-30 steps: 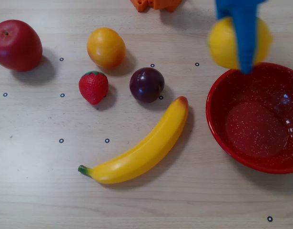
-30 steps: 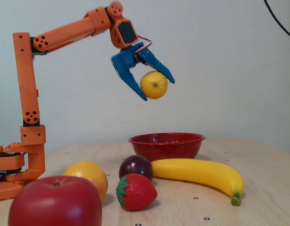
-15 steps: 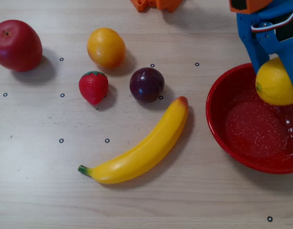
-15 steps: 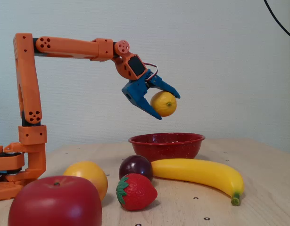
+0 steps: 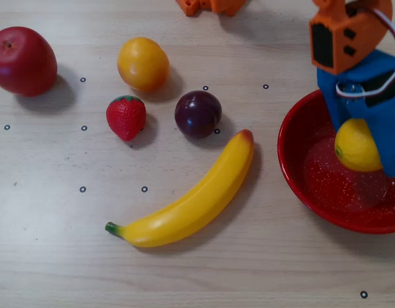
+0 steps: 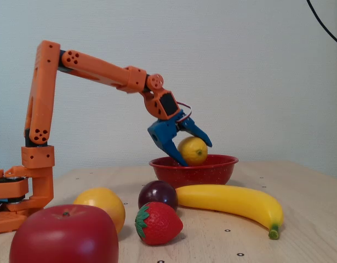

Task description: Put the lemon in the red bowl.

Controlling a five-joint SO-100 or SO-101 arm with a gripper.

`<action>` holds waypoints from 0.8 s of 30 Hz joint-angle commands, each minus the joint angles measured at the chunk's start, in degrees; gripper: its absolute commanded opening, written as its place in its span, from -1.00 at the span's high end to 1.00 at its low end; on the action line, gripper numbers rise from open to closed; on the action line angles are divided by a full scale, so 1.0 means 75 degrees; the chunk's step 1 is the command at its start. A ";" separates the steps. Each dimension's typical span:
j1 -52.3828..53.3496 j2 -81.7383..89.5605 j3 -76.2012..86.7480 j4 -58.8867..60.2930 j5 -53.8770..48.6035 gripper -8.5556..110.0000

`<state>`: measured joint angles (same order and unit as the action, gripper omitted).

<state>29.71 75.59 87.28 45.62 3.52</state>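
Note:
The pale yellow lemon (image 5: 353,149) sits between the blue fingers of my gripper (image 5: 365,151), over the inside of the red speckled bowl (image 5: 298,181) at the right edge of the overhead view. In the fixed view the lemon (image 6: 193,150) hangs at about rim height of the bowl (image 6: 201,172), with the gripper (image 6: 196,154) closed around it from both sides. Whether the lemon touches the bowl's floor is hidden by the rim.
On the wooden table left of the bowl lie a long yellow banana (image 5: 194,199), a dark plum (image 5: 197,113), a strawberry (image 5: 126,117), a round orange-yellow fruit (image 5: 142,63) and a red apple (image 5: 22,61). The arm's orange base (image 6: 15,192) stands at the left in the fixed view.

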 commanded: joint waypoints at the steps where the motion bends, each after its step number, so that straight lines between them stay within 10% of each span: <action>1: 0.0281 0.0352 -0.0961 -0.0316 0.0035 0.39; 12: 0.0141 0.0469 -0.1371 0.0094 -0.0105 0.19; 24: -0.0563 0.1746 -0.2215 0.2004 -0.0551 0.70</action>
<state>29.09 80.95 77.34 59.94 0.97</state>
